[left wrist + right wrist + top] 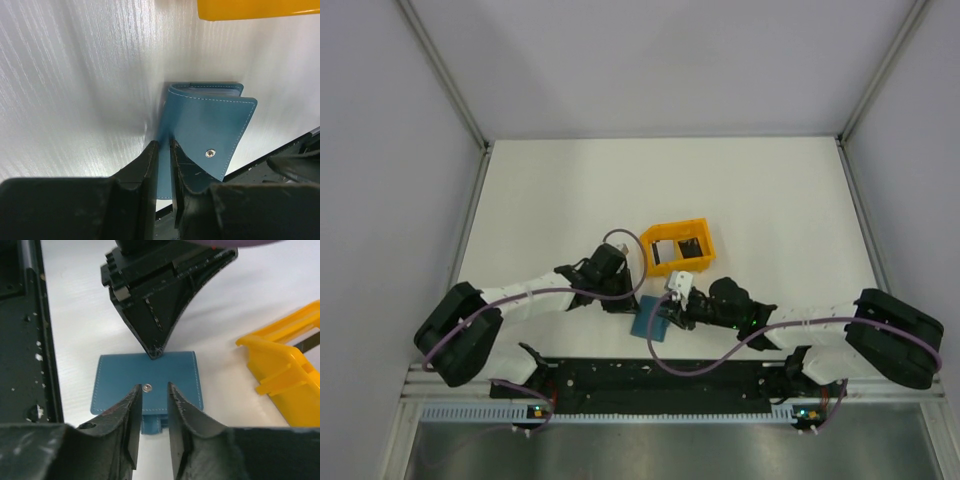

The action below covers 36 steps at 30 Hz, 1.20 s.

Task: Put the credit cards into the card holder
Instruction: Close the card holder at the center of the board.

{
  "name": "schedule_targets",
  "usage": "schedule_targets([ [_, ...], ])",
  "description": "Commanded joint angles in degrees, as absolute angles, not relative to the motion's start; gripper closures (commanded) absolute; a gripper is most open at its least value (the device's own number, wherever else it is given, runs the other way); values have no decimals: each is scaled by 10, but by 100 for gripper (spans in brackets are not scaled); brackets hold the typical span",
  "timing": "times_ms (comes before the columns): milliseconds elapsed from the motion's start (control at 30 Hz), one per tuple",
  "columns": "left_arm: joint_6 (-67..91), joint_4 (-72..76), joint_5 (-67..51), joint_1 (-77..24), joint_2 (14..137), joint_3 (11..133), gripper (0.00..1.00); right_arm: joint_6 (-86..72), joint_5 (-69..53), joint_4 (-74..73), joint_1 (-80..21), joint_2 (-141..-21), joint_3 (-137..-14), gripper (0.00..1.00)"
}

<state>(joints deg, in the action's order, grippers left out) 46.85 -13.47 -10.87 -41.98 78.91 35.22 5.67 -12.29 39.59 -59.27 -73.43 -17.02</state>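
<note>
The teal-blue card holder (648, 323) lies near the table's front edge, between the two grippers. My left gripper (164, 150) is shut on one edge of the card holder (210, 125), whose flap with a metal snap stands raised. My right gripper (155, 390) hovers over the card holder (120, 375) from the opposite side. Its jaws are a narrow gap apart and grip nothing. The left gripper's fingertips (156, 351) meet the holder's far edge. The credit cards (677, 248), one dark and one pale, stand in the orange tray (692, 228).
The orange tray (280, 385) stands just behind and to the right of the holder, and its wall (257, 9) shows at the top of the left wrist view. A black rail (650, 375) runs along the front table edge.
</note>
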Motion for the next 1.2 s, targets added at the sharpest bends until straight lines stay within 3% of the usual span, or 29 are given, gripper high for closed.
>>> schedule_targets([
  [0,471,-140,-97,-420,776,352,81,39,-63,350,-599,-718,-178,69],
  [133,468,-132,-109,-420,737,356,80,62,-50,363,-599,-724,-145,58],
  [267,461,-115,-128,-420,719,359,78,81,-88,376,-599,-743,-144,55],
  [867,456,-59,-212,-423,776,342,78,116,-145,402,-599,-852,-191,54],
  [1167,463,-75,-194,-427,805,331,82,112,-150,363,-599,-916,-230,65],
])
